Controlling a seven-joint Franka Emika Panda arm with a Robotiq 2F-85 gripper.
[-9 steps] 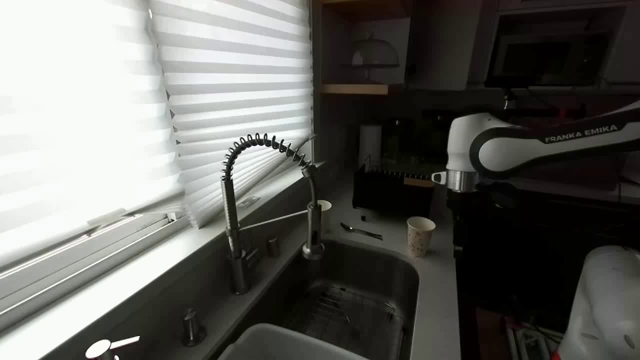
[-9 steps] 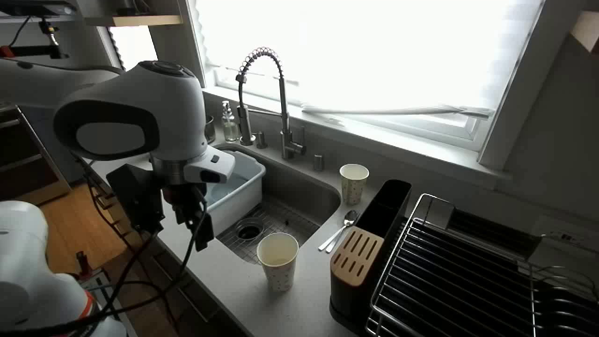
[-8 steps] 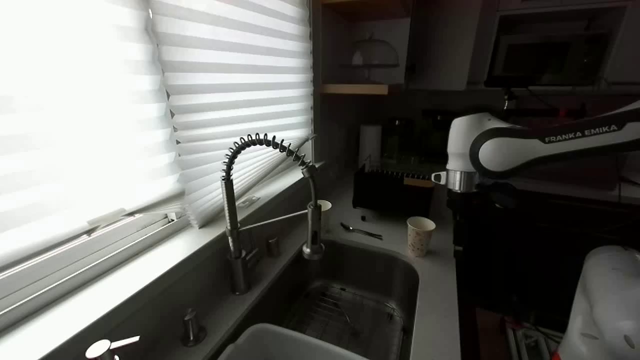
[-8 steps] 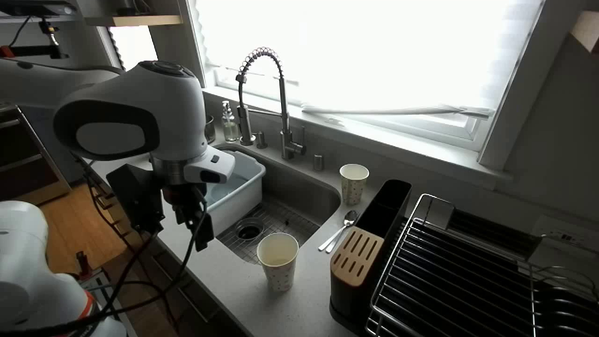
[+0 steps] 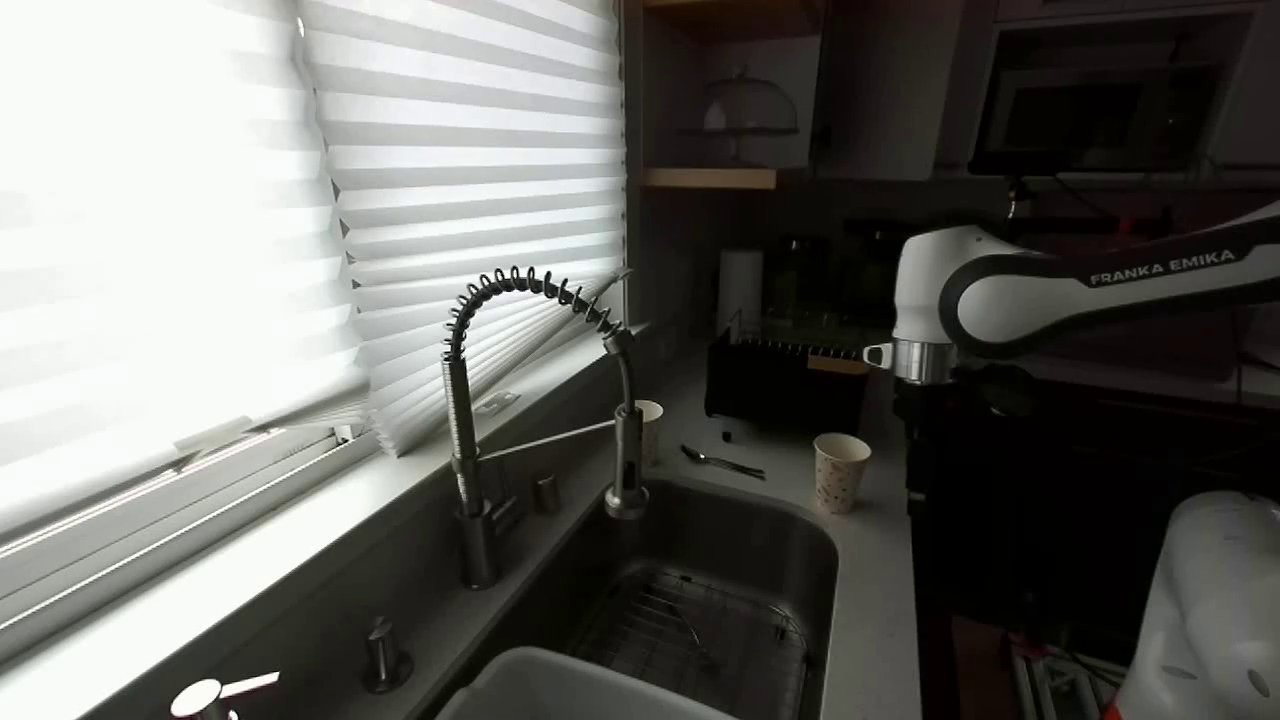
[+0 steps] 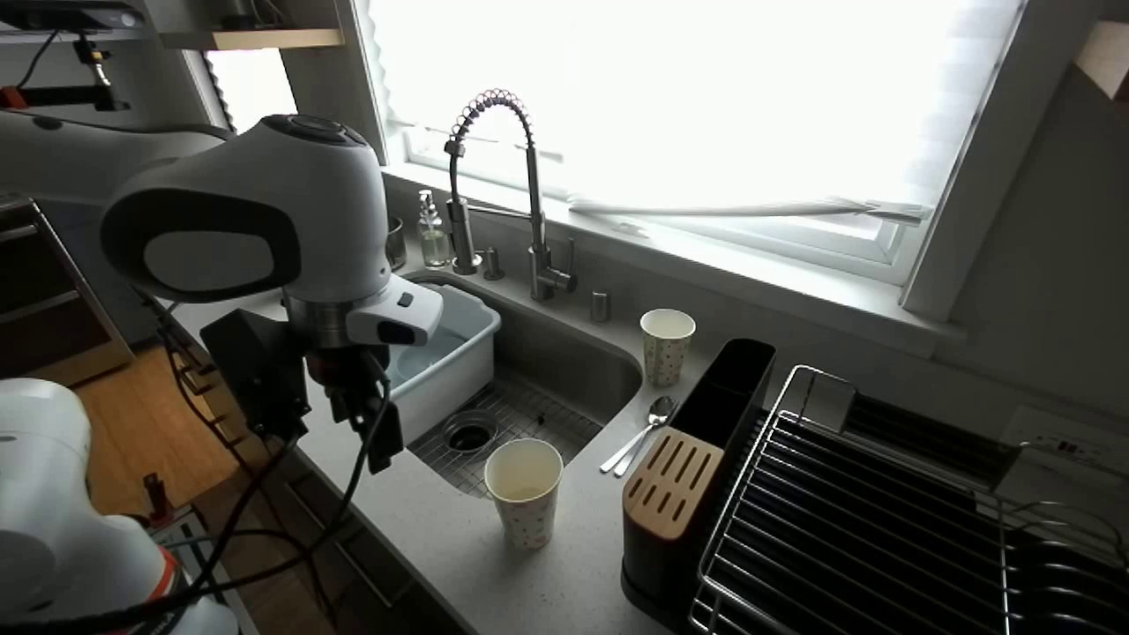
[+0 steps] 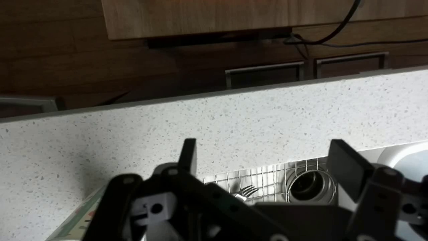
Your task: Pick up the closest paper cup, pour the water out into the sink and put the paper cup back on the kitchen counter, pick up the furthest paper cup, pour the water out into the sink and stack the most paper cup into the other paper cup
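Two speckled paper cups stand upright on the kitchen counter (image 6: 582,573). The closest paper cup (image 6: 527,507) is by the sink corner on the robot's side; the furthest paper cup (image 6: 666,357) stands near the window wall. In an exterior view the closest cup (image 5: 838,475) shows whole, while the furthest cup (image 5: 651,428) is partly behind the faucet head. Water inside them cannot be made out. My gripper (image 7: 264,154) is open above the counter edge and the sink (image 6: 569,357), nothing between its fingers. At lower left of the wrist view a cup (image 7: 80,217) is mostly hidden by the gripper.
The coiled faucet (image 6: 535,185) arches over the sink. A pale tub (image 6: 459,379) fills one sink end. Spoons (image 6: 648,428), a black utensil holder (image 6: 675,485) and a wire dish rack (image 6: 847,520) are beside the cups. A fork (image 7: 245,193) lies on the sink grid.
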